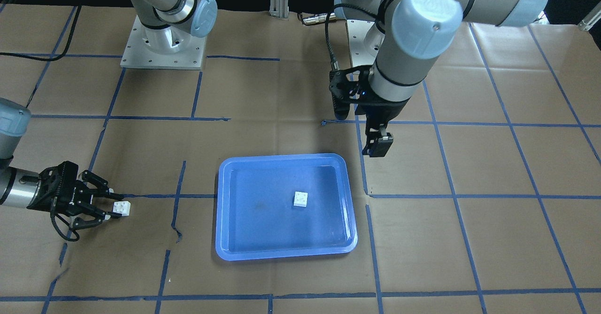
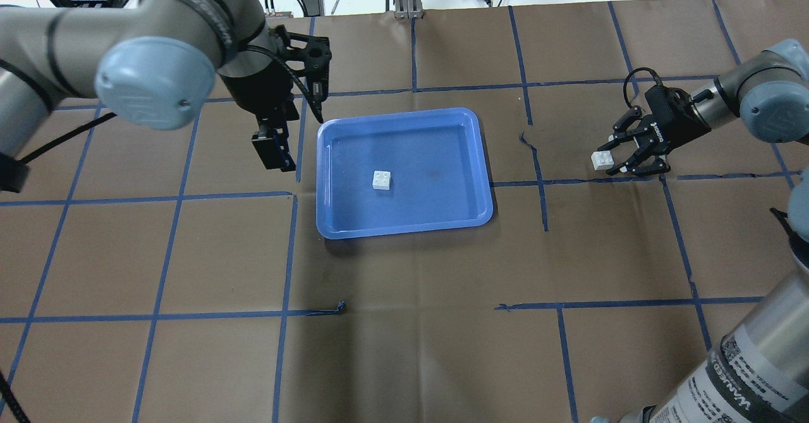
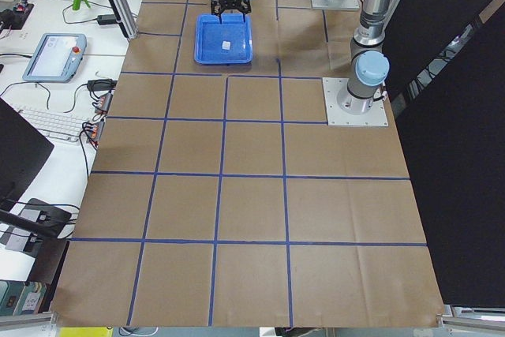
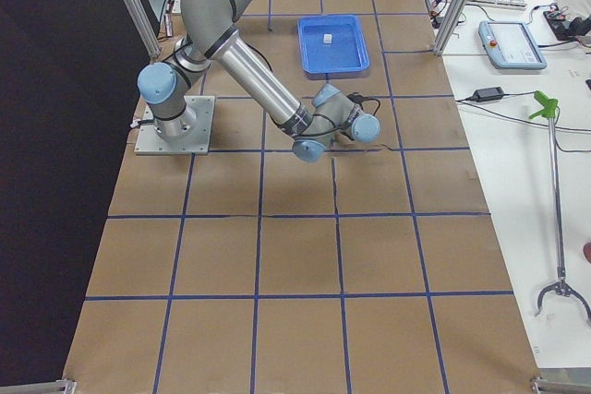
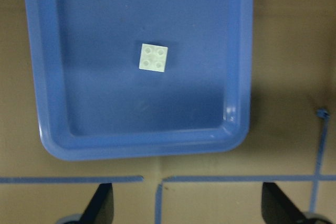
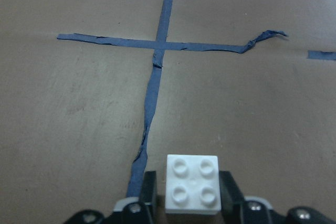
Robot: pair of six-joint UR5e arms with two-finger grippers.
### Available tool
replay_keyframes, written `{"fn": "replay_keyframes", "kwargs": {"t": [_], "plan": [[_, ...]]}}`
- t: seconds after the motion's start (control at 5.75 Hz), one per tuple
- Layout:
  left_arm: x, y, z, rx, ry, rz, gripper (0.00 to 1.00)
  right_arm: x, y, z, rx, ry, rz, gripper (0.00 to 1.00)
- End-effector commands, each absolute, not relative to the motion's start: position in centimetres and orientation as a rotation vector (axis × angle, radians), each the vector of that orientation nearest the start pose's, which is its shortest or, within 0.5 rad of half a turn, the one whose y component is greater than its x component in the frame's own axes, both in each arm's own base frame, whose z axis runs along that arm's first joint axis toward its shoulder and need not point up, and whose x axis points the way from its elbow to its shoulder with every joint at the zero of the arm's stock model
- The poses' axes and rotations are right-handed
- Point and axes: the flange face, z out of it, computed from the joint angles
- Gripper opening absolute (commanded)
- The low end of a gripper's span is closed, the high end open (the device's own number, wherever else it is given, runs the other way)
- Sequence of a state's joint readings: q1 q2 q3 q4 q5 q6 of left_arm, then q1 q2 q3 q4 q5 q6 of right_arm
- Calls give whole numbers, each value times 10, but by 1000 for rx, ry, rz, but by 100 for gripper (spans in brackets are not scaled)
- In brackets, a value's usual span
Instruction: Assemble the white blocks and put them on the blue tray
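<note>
One white block lies studs up near the middle of the blue tray; it also shows in the front view and the left wrist view. My left gripper hangs open and empty just outside the tray's left rim, pointing down; its fingers stand wide apart. My right gripper is closing on the second white block, low over the paper well to the right of the tray. That block sits studs up between the pads in the right wrist view.
Brown paper with a blue tape grid covers the table. A curled, lifted strip of tape lies ahead of the right gripper. The right arm's base plate stands at the robot's side of the table.
</note>
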State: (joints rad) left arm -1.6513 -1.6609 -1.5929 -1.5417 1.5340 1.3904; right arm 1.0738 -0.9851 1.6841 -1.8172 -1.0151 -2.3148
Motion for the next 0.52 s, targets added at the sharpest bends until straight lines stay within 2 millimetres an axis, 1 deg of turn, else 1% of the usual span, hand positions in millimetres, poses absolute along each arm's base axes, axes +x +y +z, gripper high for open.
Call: {"fn": "replay_keyframes", "kwargs": {"t": [0.0, 0.17, 0.35], "plan": [[-157, -468, 486, 1750, 2666, 55, 99, -119, -608, 157, -1919, 1703, -629, 20], [-147, -471, 486, 1425, 2766, 100, 99, -116, -607, 190, -1952, 1726, -647, 19], [-143, -472, 484, 995, 2915, 97, 99, -103, -604, 229, -1948, 1771, -658, 19]]}}
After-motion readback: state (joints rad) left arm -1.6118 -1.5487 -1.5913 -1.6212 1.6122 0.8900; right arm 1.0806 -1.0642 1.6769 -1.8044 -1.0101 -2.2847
